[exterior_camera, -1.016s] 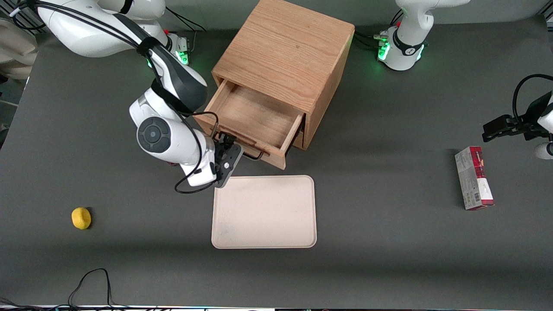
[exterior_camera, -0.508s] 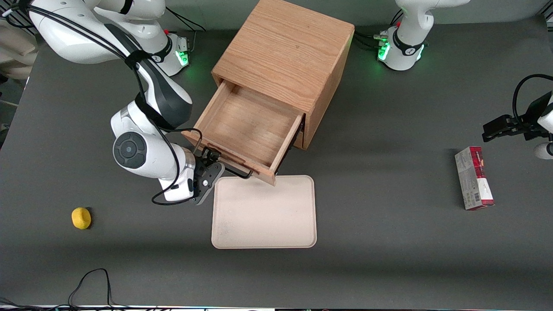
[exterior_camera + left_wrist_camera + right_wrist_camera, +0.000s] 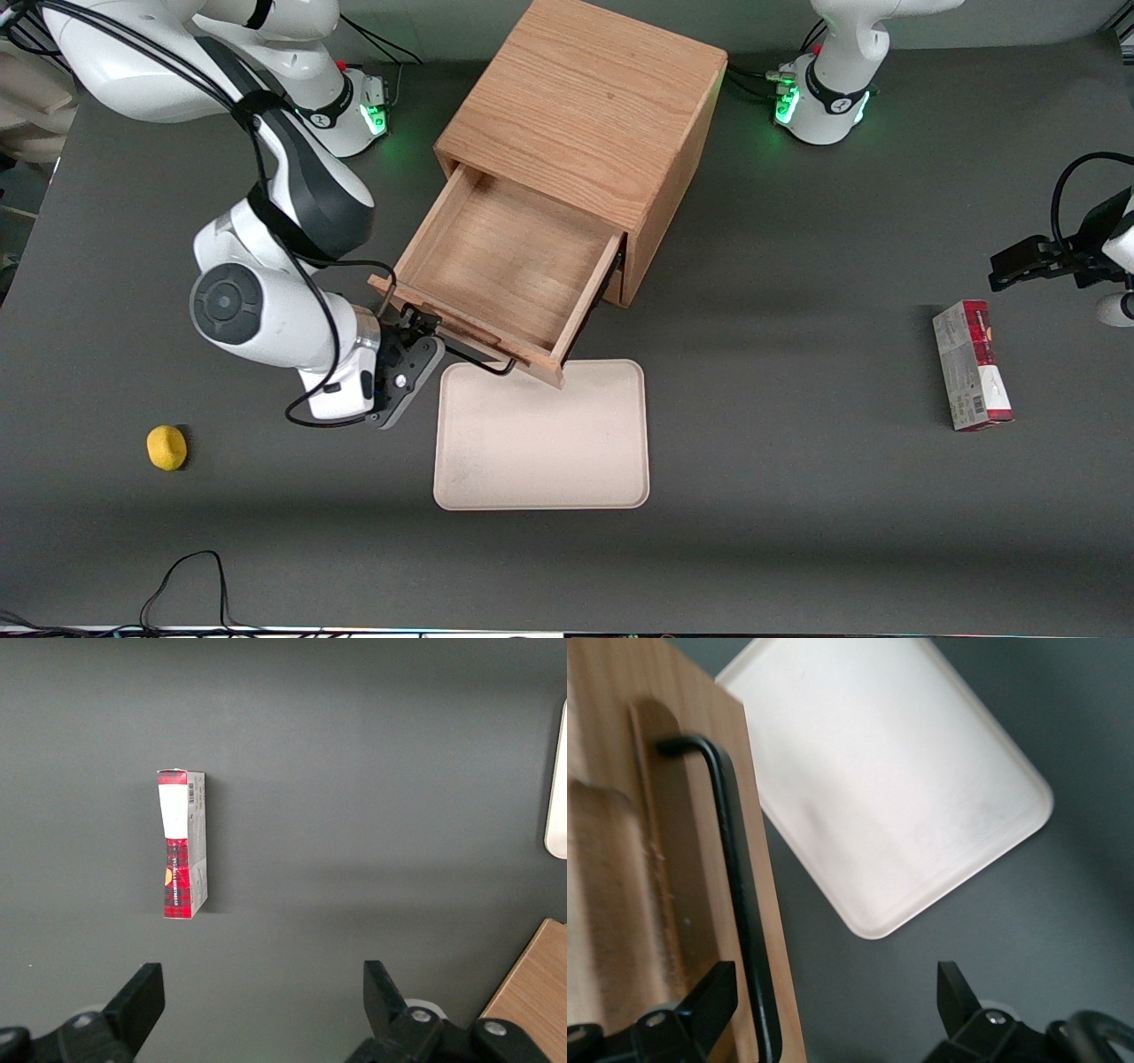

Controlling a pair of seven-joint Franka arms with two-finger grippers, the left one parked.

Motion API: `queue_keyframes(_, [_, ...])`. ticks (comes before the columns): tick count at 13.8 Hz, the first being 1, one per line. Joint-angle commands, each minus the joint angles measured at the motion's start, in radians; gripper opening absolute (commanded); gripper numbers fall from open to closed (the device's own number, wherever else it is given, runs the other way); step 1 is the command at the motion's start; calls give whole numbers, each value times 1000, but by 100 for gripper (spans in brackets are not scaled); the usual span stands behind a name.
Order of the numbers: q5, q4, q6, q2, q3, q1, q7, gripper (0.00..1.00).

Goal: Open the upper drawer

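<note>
Lemon [image 3: 166, 447] lies on the bench [image 3: 797, 496] toward the working arm's end. Gripper [image 3: 416, 341], jaws spread open, straddles the black handle [image 3: 740, 895] without clamping. Upper drawer [image 3: 500, 266] stands pulled well out of the cabinet [image 3: 585, 106]; withdrawing straight, clear of the bar, seems best. Tray [image 3: 541, 436] lies directly under the drawer front's corner; carton [image 3: 971, 365] lies well apart.

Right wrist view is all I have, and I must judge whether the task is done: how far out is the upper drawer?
Observer: The upper drawer stands well out of the cabinet; its whole wooden floor shows.
Operator: Anything inside it?
Observer: Nothing, only bare wood.
Operator: Where along the handle is the gripper?
Observer: The gripper is at the end of the handle toward the working arm's end of the table, jaws open.
</note>
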Motion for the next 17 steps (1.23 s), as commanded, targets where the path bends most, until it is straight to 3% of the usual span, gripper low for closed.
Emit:
queue_keyframes(1, [17,45,-21,18,-6,5,-29,100])
queue_keyframes(4, [8,51,-19,6,-14,-1,-23,100])
queue_keyframes(7, [-7,160,-28,-15,-172,-1,-33,100])
queue_keyframes(8, [-7,176,-33,-27,-205,-3,-108,100])
queue_keyframes(9, [11,182,-36,-70,-245,-1,-190,100])
queue_keyframes(10, [70,176,-70,-101,-291,-1,-176,100])
queue_keyframes(12, [219,154,-226,-173,-420,3,4,100])
queue_keyframes(15, [209,-82,-230,-379,-485,9,141,100])
queue_keyframes(17, [207,-282,-197,-551,-505,9,320,100])
